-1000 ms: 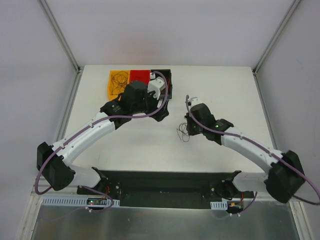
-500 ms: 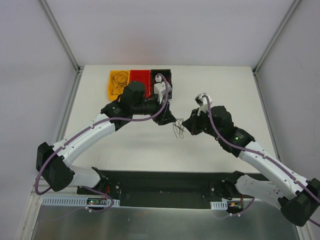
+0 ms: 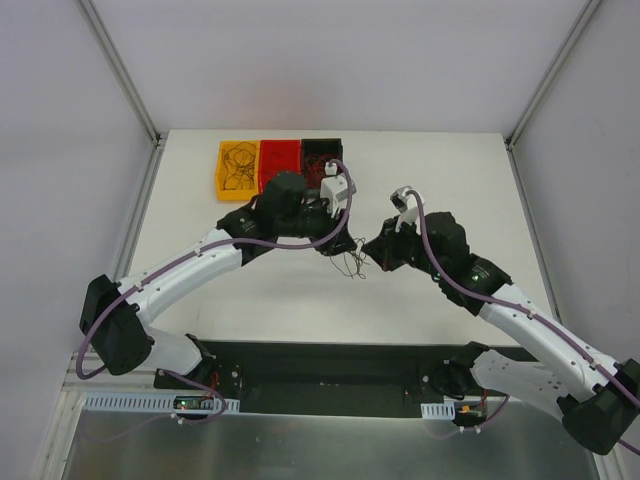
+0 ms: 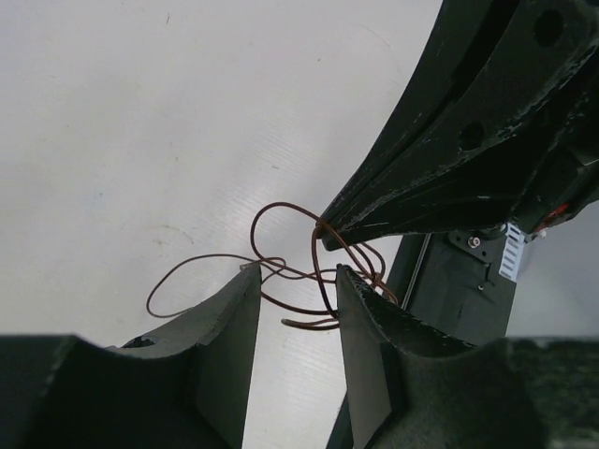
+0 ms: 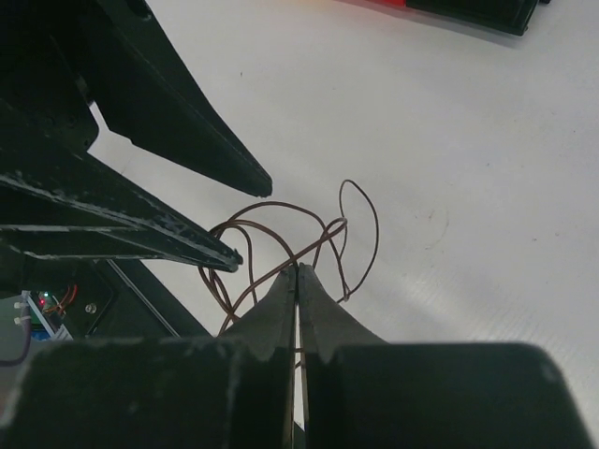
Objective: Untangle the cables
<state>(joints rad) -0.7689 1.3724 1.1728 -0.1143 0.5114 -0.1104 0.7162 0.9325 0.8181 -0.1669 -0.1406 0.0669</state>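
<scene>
Cables (image 4: 309,271) between parted left fingers (image 4: 229,337), right fingers (image 5: 271,318) pinched shut on them (yellow, red, black bins (image 3: 280,150) well behind)

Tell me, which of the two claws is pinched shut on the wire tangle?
The right gripper: its fingers are pressed together on the brown cables, whereas the left gripper has its jaws standing apart around them.

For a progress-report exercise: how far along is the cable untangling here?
Done: some wires already lie coiled in the yellow bin. In hand: the right gripper is shut on the tangle, and the left gripper stands open around its loops. Left: the tangle itself is not yet pulled apart.
</scene>
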